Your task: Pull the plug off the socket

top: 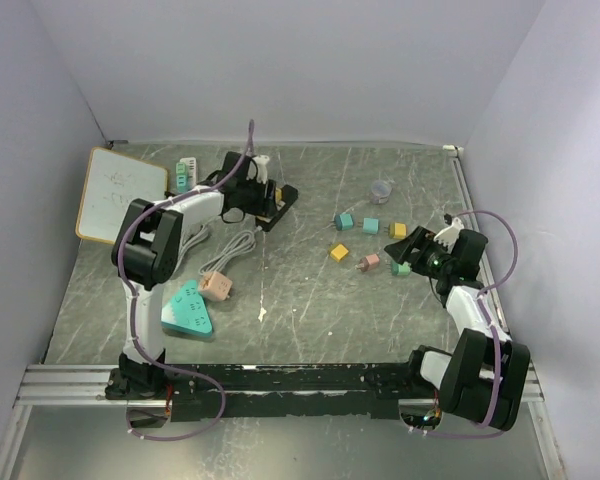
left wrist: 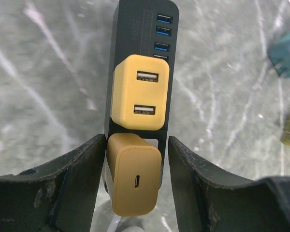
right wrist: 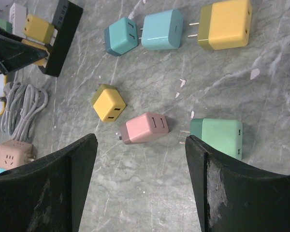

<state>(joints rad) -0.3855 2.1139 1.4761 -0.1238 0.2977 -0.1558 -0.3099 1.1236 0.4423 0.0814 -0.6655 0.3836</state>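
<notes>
Left pincer (left wrist: 137, 154), reaching far, straddles tan plug (left wrist: 134, 186).

- We see a grey marbled tabletop (top: 310, 300), streaked white.
- Plain pale lavender panels box the tabletop in: left wall (top: 30, 150), back wall (top: 290, 70), right wall (top: 570, 150).
- An aluminium rail (top: 70, 385) runs along the tabletop's near edge.
- Light is soft and even, with only faint shadows on the tabletop.

We see soft, even light and weak shadows; in the left wrist view the tan plug (left wrist: 134, 181) is sharp, the edge-side teal adapter (left wrist: 286, 58) blurred.
</notes>
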